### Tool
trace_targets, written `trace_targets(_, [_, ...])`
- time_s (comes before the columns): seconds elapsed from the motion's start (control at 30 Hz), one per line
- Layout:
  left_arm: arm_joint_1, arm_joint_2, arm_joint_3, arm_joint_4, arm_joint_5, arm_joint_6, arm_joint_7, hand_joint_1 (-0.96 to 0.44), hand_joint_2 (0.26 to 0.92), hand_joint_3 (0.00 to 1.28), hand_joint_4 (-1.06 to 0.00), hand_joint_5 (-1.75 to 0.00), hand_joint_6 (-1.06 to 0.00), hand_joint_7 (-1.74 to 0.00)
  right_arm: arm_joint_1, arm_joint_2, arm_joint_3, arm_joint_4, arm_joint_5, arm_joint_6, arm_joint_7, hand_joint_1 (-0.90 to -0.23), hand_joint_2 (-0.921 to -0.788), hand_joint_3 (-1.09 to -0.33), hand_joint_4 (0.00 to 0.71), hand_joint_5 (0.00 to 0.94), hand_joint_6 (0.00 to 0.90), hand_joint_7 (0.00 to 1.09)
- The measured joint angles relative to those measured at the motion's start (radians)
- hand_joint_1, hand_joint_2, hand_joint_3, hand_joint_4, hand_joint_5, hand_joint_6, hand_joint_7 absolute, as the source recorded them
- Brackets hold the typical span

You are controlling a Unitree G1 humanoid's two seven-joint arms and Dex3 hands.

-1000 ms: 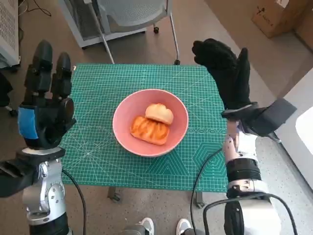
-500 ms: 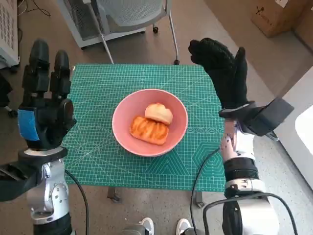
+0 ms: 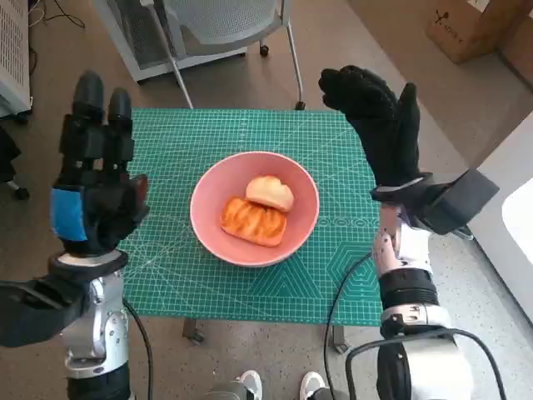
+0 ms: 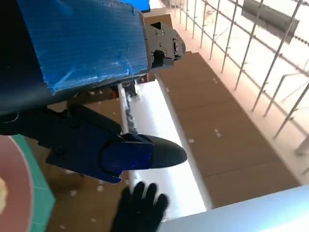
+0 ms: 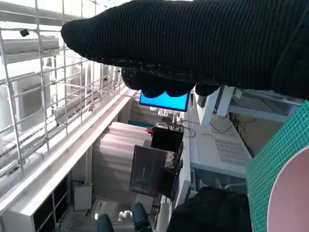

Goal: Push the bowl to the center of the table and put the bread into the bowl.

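Two bread pieces [image 3: 256,212] are lying in the pink bowl [image 3: 208,223] at the surface's [image 3: 333,258] middle, the glazed one's long axis slanting. Left hand [image 3: 93,196] and right hand [image 3: 379,129] are hovering spread, empty.

floor [image 3: 391,50]: brown | chair [image 3: 225,21]: grey | cardboard box [image 3: 475,25]: far right

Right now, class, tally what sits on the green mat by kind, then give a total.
Pink bowl: 1
Bread: 2, a grilled piece and a pale roll, both in the bowl
Total: 3
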Motion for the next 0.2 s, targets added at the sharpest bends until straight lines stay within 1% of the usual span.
trace_targets(0.2, [0.003, 0.003, -0.016, -0.001, 0.023, 0.000, 0.007, -0.72, 0.921, 0.38, -0.06, -0.01, -0.09, -0.06, 0.000, 0.002, 0.000, 0.000, 0.001, -0.003, 0.003, -0.645, -0.921, -0.755, 0.157, 0.000, 0.320, 0.00])
